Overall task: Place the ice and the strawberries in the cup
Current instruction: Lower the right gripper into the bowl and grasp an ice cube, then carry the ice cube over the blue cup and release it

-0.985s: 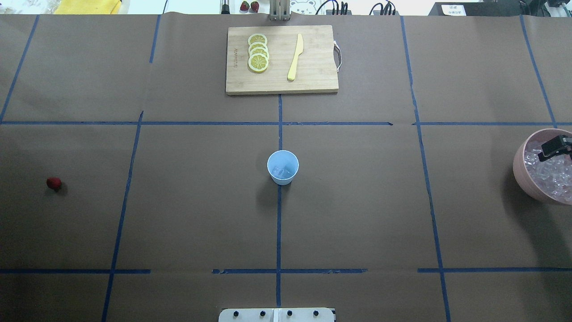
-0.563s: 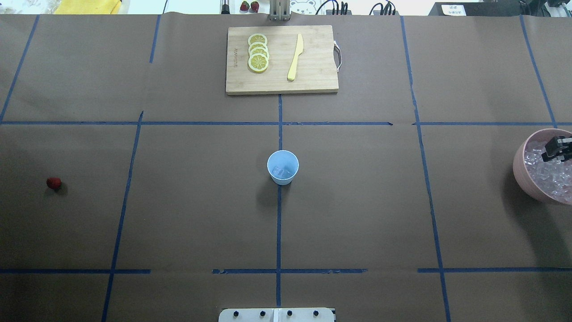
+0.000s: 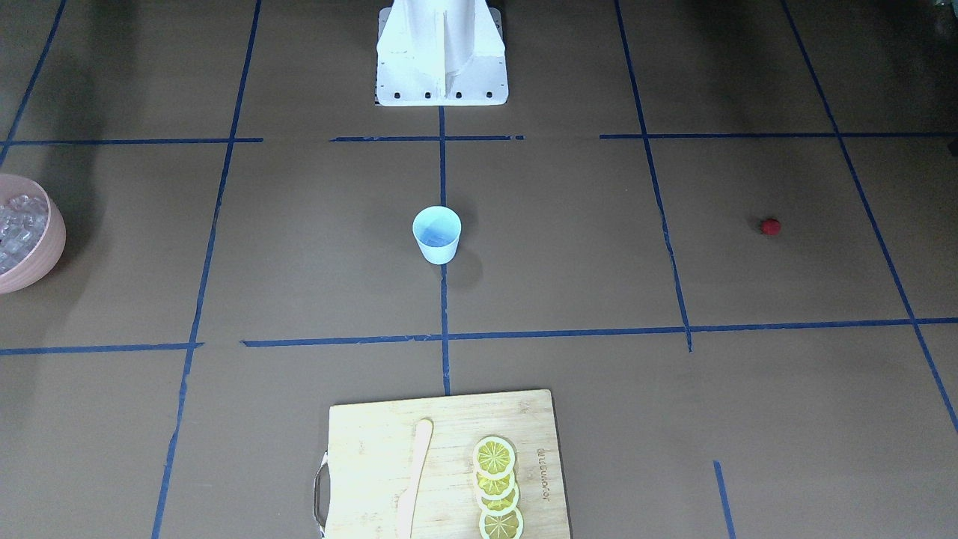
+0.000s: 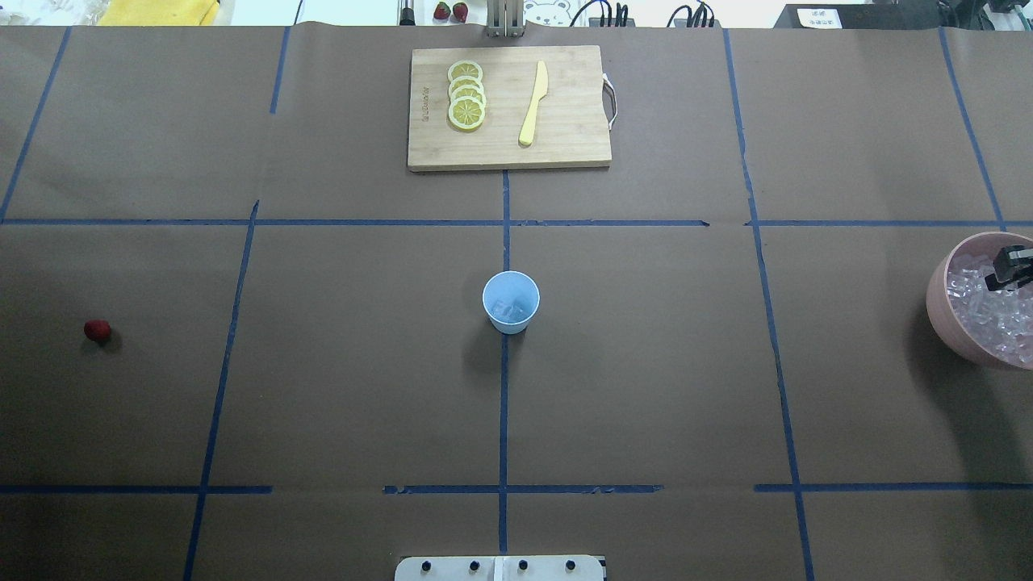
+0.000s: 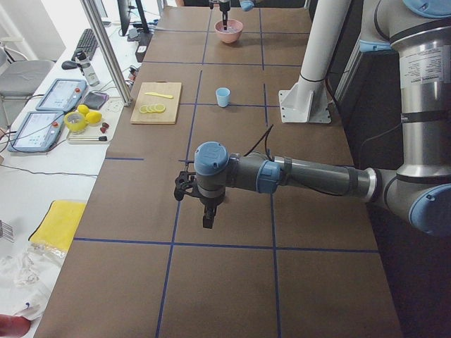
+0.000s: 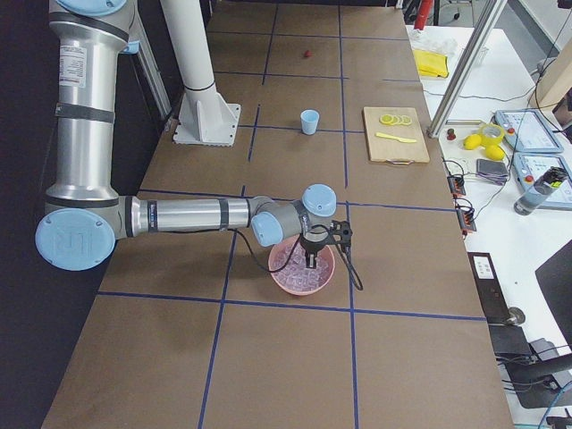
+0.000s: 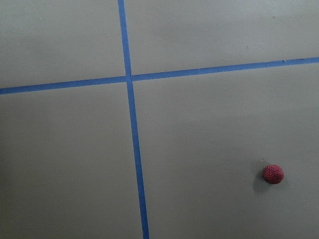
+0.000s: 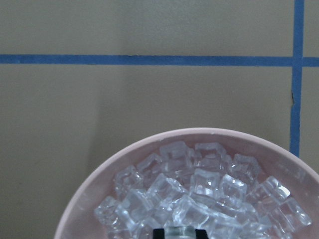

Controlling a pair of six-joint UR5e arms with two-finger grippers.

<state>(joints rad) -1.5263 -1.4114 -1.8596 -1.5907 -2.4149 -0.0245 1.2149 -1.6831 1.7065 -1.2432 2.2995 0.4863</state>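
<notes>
Right fingers [image 8: 159, 234] look clenched on an ice cube [image 8: 180, 232] in the pink bowl [image 4: 940, 315], far right of cup [image 4: 510, 300]. The slick cube could slip out mid-carry. Strawberry [image 4: 97, 330] lies far left of cup. Left fingers [image 5: 206, 221]: cannot tell.

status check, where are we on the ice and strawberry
Left gripper above table near strawberry, jaws unclear. Right gripper over ice in pink bowl, grip unclear. Strawberry not in cup. No obstruction seen.

cup [image 4: 510, 300] centre, strawberry [image 4: 97, 329] left, bowl [image 4: 938, 313] right
</notes>
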